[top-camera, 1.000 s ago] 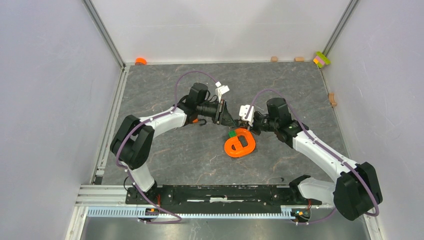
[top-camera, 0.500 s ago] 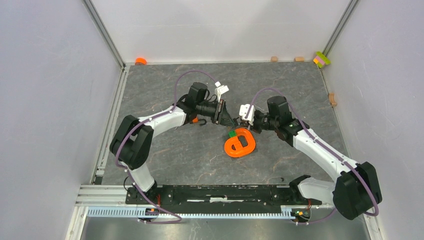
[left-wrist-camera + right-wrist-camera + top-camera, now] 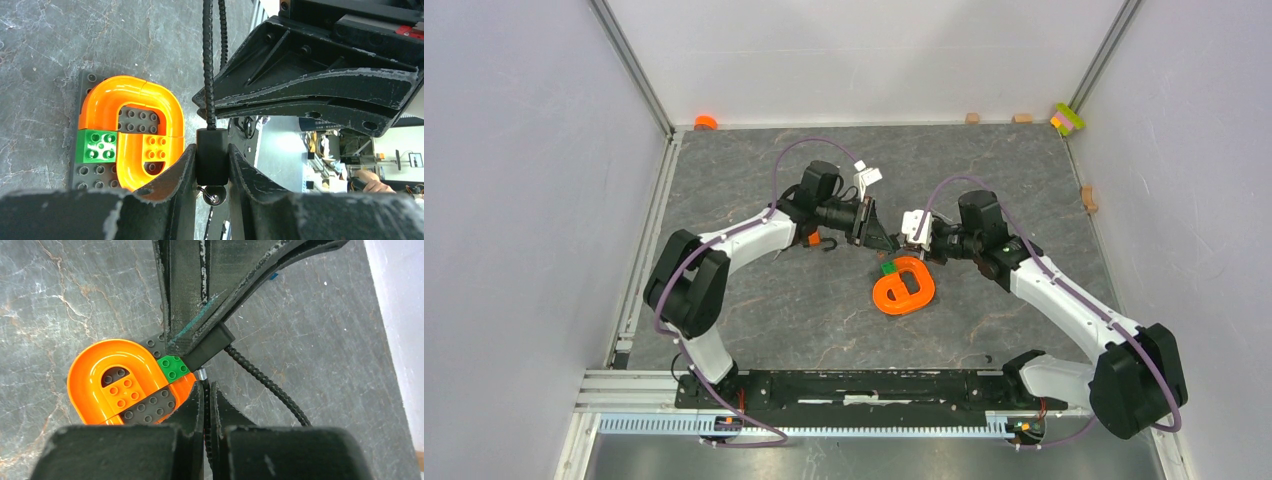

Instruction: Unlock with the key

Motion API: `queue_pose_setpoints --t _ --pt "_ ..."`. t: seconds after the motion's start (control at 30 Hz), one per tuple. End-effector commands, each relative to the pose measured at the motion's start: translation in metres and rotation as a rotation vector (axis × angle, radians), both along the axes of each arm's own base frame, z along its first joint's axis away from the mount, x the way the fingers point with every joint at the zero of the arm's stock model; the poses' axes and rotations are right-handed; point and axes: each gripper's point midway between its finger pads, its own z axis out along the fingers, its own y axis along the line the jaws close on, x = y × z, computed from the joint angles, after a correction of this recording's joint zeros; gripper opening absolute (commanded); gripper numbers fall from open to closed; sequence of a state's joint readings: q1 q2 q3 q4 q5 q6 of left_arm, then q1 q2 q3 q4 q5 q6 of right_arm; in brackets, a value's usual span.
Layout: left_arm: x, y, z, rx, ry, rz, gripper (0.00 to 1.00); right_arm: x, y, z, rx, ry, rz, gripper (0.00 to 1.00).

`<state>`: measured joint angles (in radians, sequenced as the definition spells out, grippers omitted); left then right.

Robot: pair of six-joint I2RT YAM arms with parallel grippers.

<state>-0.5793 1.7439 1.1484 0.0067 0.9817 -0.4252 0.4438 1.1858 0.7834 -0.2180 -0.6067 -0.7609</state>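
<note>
Counter (image 3: pixel 774 320), grey stone pattern. Orange ring piece (image 3: pixel 886 294) with green brick (image 3: pixel 888 267), flat on a studded plate, nearest the arm bases. Just beyond and above it:
- Right pincer (image 3: pixel 207 390): closed on the end of the lock's black cable. Its silvery tip shows, at the lock's end.
- Left pincer (image 3: pixel 212 150): clamped on the lock (image 3: pixel 212 160), with the black cable (image 3: pixel 206 60) trailing from it.

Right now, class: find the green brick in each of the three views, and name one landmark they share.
Top external: green brick, centre, on the orange ring's upper-left edge.
Left wrist: left of middle, at the ring's lower left.
Right wrist: centre, at the ring's upper right.
Shared landmark: the orange ring.
</note>
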Motion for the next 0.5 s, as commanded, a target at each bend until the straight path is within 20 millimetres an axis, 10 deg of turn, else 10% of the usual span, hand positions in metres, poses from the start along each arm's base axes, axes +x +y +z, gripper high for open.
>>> queue_pose_setpoints --t 0.0,0.47 --pt "-0.045 0.005 0.005 -0.002 0.130 -0.203 0.02 0.045 -0.037 0.019 -0.139 -0.200 -0.149 0.00" --pt "-0.075 -0.008 -0.008 0.059 0.150 -0.303 0.02 0.027 -0.008 0.039 -0.184 -0.390 0.112 0.00"
